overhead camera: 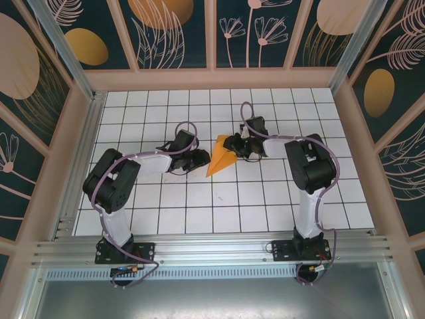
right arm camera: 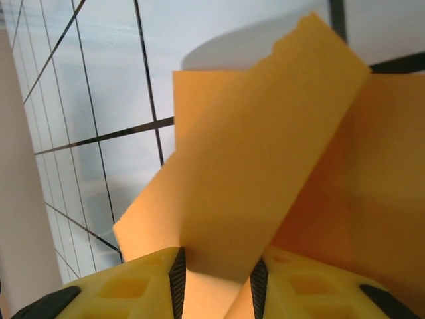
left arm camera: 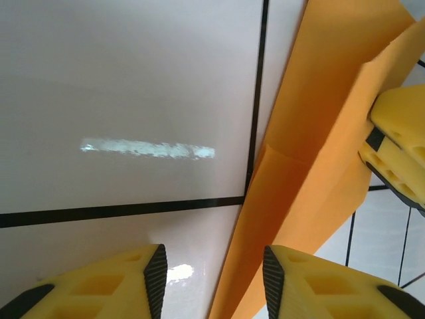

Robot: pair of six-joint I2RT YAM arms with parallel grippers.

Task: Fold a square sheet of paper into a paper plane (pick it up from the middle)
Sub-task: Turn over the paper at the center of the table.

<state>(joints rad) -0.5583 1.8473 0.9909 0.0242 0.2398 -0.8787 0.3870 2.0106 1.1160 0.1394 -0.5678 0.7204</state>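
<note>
Partly done, I judge: the orange sheet of paper (overhead camera: pixel 220 159) lies mid-desk (overhead camera: pixel 199 206), creased into a rough wedge, not yet a slim dart. The left tool (left arm camera: pixel 212 282) is released at its left edge. The right tool (right arm camera: pixel 218 282) straddles a raised flap; whether it pinches, I cannot tell.

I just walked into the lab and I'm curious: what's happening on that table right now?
Two robot arms are folding a thin orange paper sheet in the middle of the white gridded table. The paper is already partly folded into a pointed shape. The right gripper straddles an upturned flap of it. The left gripper sits low at the paper's other edge with its jaws apart, not clamping anything.
</note>
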